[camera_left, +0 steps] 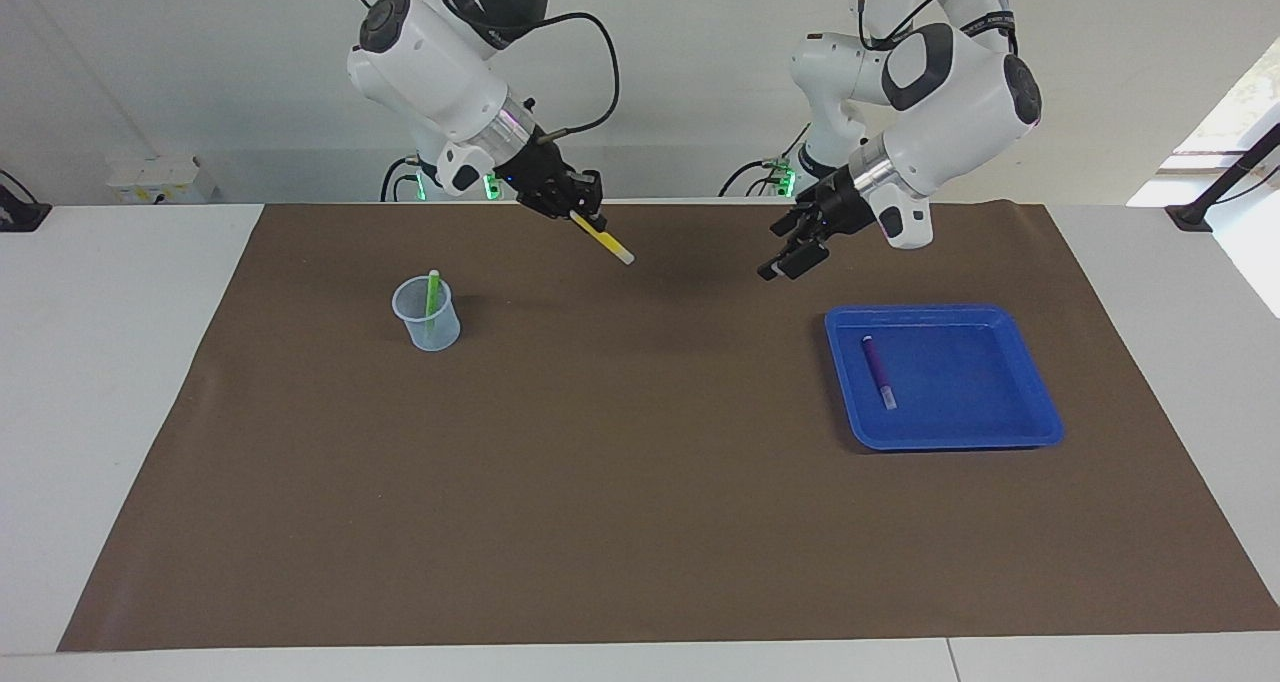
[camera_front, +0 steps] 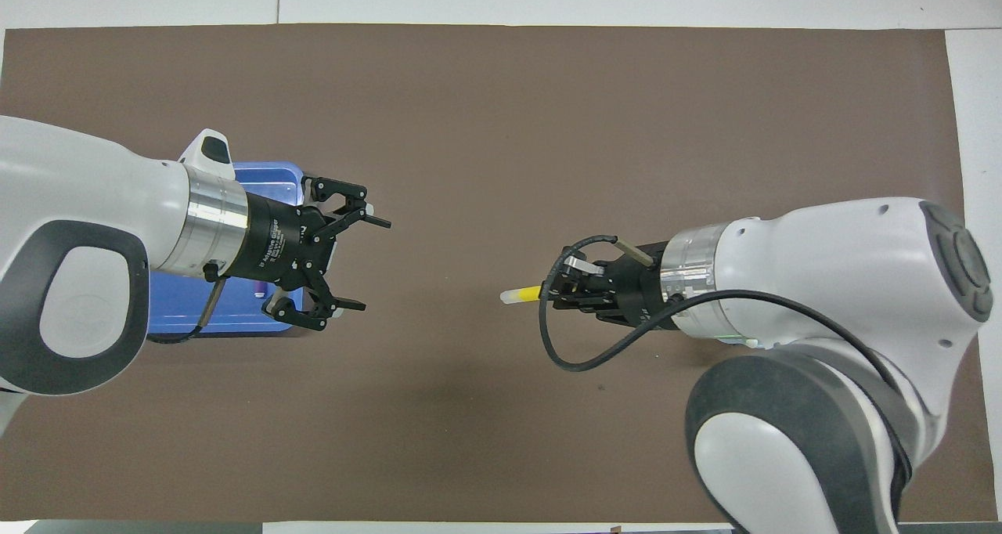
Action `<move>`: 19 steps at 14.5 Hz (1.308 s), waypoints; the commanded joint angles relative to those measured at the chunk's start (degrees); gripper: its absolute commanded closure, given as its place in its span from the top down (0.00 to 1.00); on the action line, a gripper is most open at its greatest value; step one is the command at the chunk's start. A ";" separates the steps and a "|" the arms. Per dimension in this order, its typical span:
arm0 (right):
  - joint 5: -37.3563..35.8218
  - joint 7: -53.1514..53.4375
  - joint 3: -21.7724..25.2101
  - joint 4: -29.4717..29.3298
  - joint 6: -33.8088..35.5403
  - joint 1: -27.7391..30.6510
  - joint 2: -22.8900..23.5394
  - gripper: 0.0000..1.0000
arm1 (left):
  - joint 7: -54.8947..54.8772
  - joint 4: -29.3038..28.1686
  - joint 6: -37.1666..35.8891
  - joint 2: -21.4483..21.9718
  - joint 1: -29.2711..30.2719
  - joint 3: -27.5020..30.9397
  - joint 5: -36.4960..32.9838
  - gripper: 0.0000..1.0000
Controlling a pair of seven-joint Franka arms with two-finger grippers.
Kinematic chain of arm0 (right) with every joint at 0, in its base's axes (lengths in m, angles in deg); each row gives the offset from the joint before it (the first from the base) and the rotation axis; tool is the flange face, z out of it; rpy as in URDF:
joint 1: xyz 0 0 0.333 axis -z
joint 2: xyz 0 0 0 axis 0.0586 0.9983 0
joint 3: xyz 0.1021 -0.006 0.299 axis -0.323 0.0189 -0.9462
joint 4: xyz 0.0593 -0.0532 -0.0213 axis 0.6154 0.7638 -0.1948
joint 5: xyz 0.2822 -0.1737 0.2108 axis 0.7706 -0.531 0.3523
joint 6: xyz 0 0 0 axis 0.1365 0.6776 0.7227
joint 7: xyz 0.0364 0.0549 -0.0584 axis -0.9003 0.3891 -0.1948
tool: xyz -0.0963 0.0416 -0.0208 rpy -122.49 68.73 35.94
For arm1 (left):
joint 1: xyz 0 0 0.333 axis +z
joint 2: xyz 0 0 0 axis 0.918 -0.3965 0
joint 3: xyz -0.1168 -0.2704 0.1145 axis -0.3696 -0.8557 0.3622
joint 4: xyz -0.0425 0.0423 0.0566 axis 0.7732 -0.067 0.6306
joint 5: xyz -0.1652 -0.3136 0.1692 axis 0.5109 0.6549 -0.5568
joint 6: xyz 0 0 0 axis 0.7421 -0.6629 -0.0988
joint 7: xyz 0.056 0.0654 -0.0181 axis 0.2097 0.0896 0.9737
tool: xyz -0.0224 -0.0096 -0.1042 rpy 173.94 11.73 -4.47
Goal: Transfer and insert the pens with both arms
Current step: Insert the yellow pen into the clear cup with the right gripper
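Gripping the yellow pen (camera_front: 523, 292) in the right claw (camera_front: 552, 291), left claw (camera_front: 374, 262) spread wide, empty, its wrist lettering unreadable.

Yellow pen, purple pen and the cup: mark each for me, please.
yellow pen (camera_left: 603, 239), facing view: middle of its yellow barrel, below the right gripper (camera_left: 574, 203).
purple pen (camera_left: 877, 368), facing view: mid-barrel, lying in the blue tray (camera_left: 1010, 334).
cup (camera_left: 432, 333), facing view: its clear side wall.
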 commanded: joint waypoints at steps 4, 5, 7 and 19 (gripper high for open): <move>-17.80 -17.48 -0.19 -1.82 8.63 6.28 -1.36 0.00 | -31.24 -2.76 -1.29 -1.17 6.62 -0.13 -16.30 1.00; -18.34 -19.52 -0.19 -0.94 7.93 6.90 -1.89 0.00 | -36.08 -3.02 -0.06 -2.57 6.89 -0.13 -19.63 1.00; -19.13 -20.59 -0.19 2.03 6.61 9.01 -2.24 0.00 | -42.25 -4.50 3.71 -4.42 6.98 -0.13 -24.04 1.00; -30.74 -33.78 -0.36 11.63 5.30 14.73 -5.06 0.00 | -60.38 -8.56 20.16 -15.59 8.22 -0.22 -30.03 1.00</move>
